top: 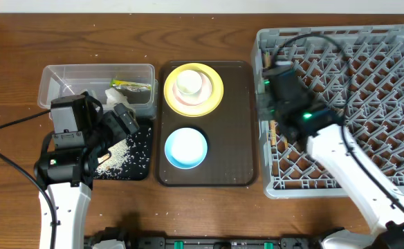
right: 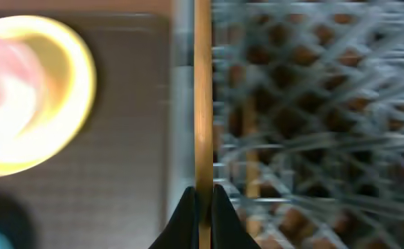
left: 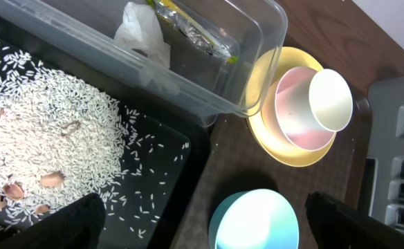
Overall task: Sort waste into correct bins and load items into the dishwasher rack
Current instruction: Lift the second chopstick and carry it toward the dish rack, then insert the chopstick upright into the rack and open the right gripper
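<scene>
A single chopstick point(right: 202, 90) is pinched between the closed fingers of the right gripper point(right: 202, 192). It is held at the left edge of the dishwasher rack point(top: 368, 41), with its length projecting on both sides of the fingertips along the rack's wall. Because so thin a stick is gripped near its middle, it can be pivoted or slipped in the grip by any contact with a peg or the rim. If it is released over the rim, it is likely to be dropped onto the brown serving tray point(top: 240, 138) beside the yellow plate point(top: 194, 88) rather than into the grid. If it is let go flat, it may be lost through the open lattice or left bridging the pegs. The right wrist view is blurred, so its exact place over the rim cannot be judged. The left gripper point(left: 202, 207) is spread wide and empty above the black tray point(left: 181, 173) of rice point(left: 57, 117). The blue bowl point(left: 254, 221) and white cup point(left: 330, 100) are not yet loaded, and the cup, stacked on the plate, could be toppled by a careless approach.
</scene>
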`<state>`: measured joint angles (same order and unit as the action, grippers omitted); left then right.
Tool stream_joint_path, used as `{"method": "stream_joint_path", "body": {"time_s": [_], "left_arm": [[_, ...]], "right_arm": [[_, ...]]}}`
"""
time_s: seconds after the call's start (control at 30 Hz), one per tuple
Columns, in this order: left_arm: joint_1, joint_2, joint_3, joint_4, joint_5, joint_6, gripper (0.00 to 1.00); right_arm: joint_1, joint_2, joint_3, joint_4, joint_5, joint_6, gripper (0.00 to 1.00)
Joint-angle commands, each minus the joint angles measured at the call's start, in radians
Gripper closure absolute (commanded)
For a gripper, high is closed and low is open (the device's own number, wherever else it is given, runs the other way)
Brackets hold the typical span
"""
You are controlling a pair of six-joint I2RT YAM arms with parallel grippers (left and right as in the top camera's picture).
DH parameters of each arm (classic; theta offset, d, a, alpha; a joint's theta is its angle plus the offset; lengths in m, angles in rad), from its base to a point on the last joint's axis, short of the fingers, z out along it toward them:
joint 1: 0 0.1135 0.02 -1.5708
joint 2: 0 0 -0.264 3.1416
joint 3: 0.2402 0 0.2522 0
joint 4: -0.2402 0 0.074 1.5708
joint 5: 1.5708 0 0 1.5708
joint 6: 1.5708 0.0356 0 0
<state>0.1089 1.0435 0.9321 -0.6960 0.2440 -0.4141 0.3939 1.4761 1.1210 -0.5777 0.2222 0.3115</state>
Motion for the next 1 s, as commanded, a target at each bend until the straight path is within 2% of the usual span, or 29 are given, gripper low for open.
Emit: {"method": "stream_joint_path", "body": {"time_s": [0.0, 0.3, 0.97], "left_arm": [[0.004, 0.000, 0.022, 0.000, -0.002, 0.013, 0.04], [0.004, 0.001, 0.022, 0.000, -0.002, 0.013, 0.05], [0.004, 0.001, 0.022, 0.000, -0.002, 0.013, 0.04]], "right_arm": [[-0.068, -0.010, 0.012, -0.019, 0.032, -0.061, 0.99], [-0.179, -0.009, 0.008, -0.069, -0.046, -0.130, 0.99], [-0.191, 0.122, -0.003, -0.061, -0.066, -0.153, 0.99]]}}
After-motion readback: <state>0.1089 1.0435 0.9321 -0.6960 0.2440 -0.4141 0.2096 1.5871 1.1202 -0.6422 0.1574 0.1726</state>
